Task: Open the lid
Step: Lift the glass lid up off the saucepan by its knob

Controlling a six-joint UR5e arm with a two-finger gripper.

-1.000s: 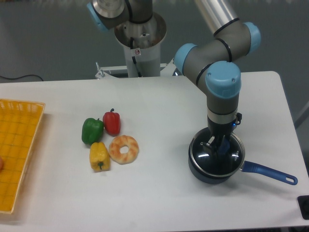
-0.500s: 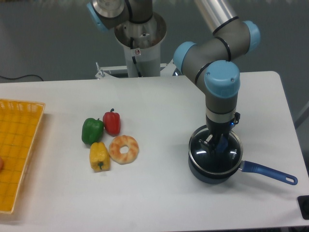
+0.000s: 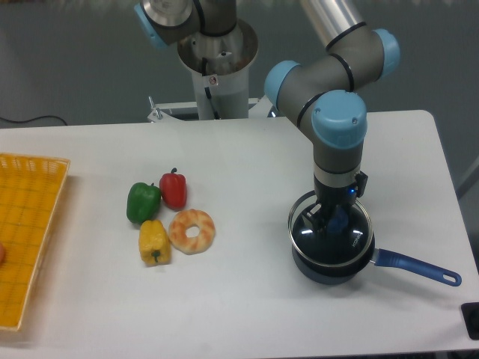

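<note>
We see the claw (image 3: pixel 331 221) clamped on the blue knob of the lid (image 3: pixel 330 238), which sits slightly askew over the saucepan (image 3: pixel 329 265) (handle pointing to 4 o'clock) at the counter's (image 3: pixel 247 172) right side.

Grey metal arm (image 3: pixel 329 67) with light blue round joint caps, shiny silver upper tube. Black wrist section, small blue light. Silver round base (image 3: pixel 217 56) with thin black cable and a red-white sticker.
</note>
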